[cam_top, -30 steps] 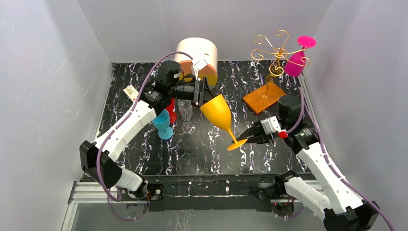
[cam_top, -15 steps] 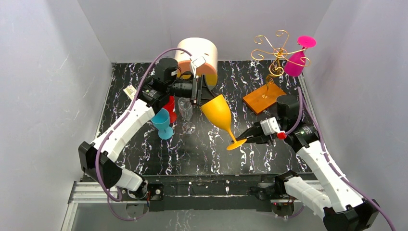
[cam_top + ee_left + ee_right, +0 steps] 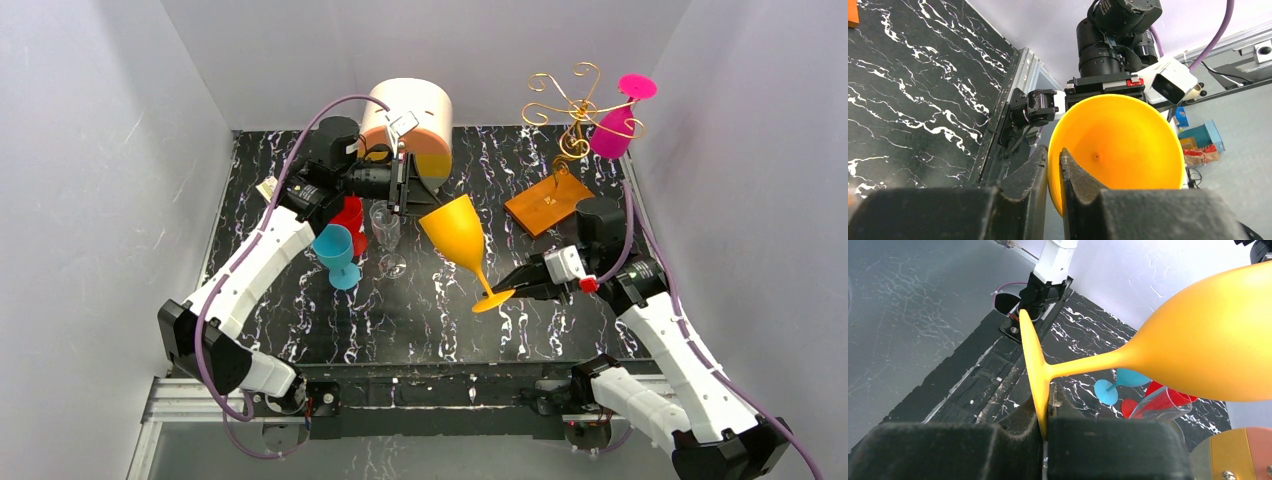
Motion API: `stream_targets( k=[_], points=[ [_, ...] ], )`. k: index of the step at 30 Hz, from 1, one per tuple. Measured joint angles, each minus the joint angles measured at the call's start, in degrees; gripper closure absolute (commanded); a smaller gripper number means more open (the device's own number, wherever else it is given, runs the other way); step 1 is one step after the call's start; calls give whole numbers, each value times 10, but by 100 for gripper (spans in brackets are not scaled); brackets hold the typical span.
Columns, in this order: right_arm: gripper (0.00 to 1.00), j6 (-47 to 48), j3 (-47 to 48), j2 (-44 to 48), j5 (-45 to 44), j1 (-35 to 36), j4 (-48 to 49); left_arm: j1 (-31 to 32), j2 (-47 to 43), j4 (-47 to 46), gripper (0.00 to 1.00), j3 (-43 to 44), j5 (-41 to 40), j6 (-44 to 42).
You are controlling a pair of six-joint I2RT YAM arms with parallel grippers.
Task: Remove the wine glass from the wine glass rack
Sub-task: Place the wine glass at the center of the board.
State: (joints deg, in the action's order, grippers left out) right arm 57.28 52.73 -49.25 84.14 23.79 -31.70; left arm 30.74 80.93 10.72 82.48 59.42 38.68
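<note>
A yellow wine glass (image 3: 458, 238) hangs tilted in the air over the middle of the table, held at both ends. My left gripper (image 3: 411, 203) is shut on the rim of its bowl (image 3: 1118, 145), one finger inside and one outside. My right gripper (image 3: 507, 287) is shut on the edge of its round foot (image 3: 1031, 357). The gold wire wine glass rack (image 3: 566, 108) stands at the back right on its orange-brown wooden base (image 3: 548, 205). A pink wine glass (image 3: 613, 128) hangs upside down from its right arm.
A round cream-and-orange box (image 3: 410, 108) stands at the back centre, behind my left wrist. A clear glass (image 3: 386, 232), a blue glass (image 3: 336, 252) and a red glass (image 3: 350, 214) stand close together left of centre. White walls enclose three sides.
My left wrist has shifted a little back and to the left, and its gripper has closed on the rim. The yellow glass and my right gripper have barely moved.
</note>
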Motion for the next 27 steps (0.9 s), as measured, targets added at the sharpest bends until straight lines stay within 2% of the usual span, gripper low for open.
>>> stream_targets(
  k=[1, 3, 6, 16, 21, 27],
  points=[
    [99, 0, 1, -1, 0, 0, -1, 0, 0, 0, 91, 0, 0, 1],
    [99, 1, 1, -4, 0, 0, -2, -1, 0, 0, 98, 0, 0, 1],
    [97, 3, 4, -9, 0, 0, -6, -3, 0, 0, 100, 0, -2, -1],
    [57, -5, 11, -10, -41, -1, -19, -2, -3, 33, 100, 11, -18, -38],
    [47, -19, 11, 6, -69, -2, -6, 3, -3, 76, 100, 29, -37, -73],
    [42, -37, 6, 37, -98, -2, 6, 6, -3, 116, 100, 48, -69, -106]
  ],
)
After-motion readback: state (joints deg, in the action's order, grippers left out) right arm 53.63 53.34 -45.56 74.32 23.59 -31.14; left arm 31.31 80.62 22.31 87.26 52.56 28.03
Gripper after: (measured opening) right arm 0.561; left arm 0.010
